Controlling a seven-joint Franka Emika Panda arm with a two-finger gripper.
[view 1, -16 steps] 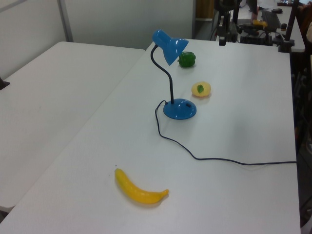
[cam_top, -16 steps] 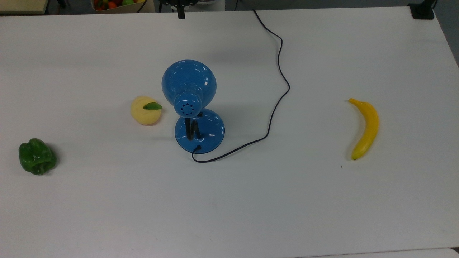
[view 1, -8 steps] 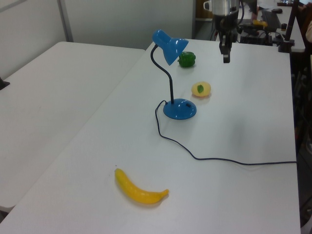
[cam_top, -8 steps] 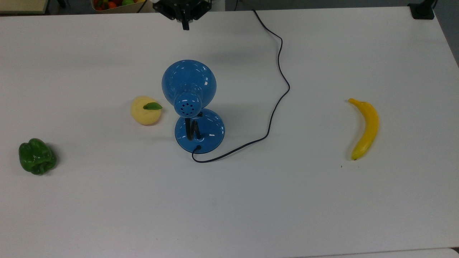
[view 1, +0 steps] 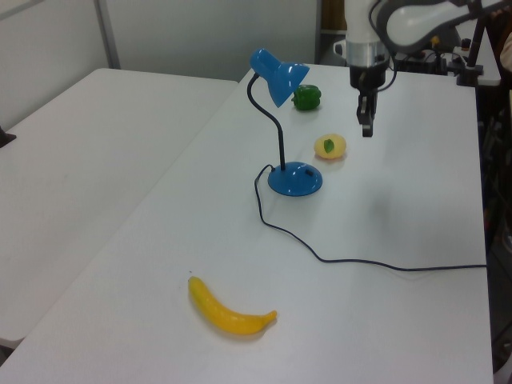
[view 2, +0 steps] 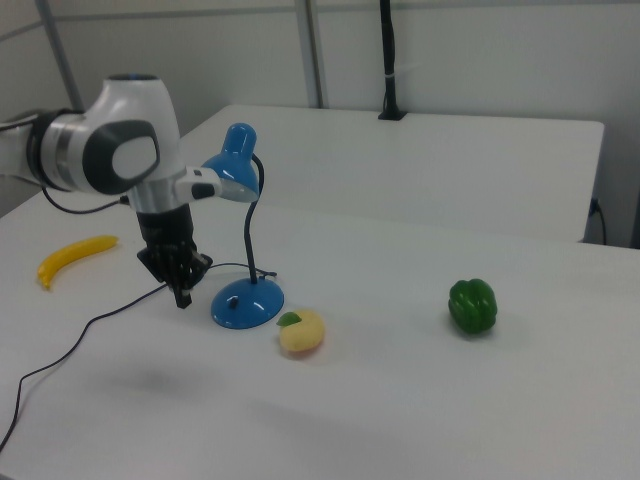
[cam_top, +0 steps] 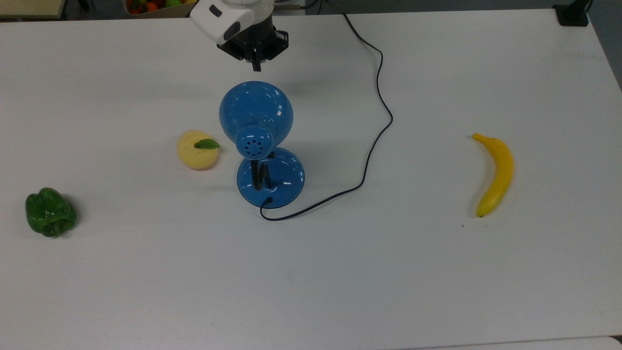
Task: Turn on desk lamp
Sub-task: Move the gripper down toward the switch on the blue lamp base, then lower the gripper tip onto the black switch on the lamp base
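The desk lamp (cam_top: pixel 256 111) stands mid-table, glossy blue, with its dome shade above a round blue base (cam_top: pixel 282 181). Its black gooseneck (view 1: pixel 278 132) bends up from the base (view 1: pixel 294 180), and a thin black cord (cam_top: pixel 379 99) trails off to the table's far edge. My gripper (cam_top: pixel 256 65) hangs just beyond the shade in the top view, pointing down, with its black fingers together and nothing between them. It hovers above the table beside the lamp in the left view (view 1: pixel 367 128) and in the right view (view 2: pixel 183 296), apart from the lamp (view 2: pixel 238 172).
A yellow fruit with a green leaf (cam_top: pixel 197 149) lies close to the base on the top view's left. A green pepper (cam_top: pixel 50 212) sits far left and a banana (cam_top: pixel 495 173) far right. A basket of fruit (cam_top: pixel 155 6) is beyond the table edge.
The arm has come in from the top view's upper edge and moved toward the lamp shade, dropping lower. Lamp, cord and fruit have not moved.
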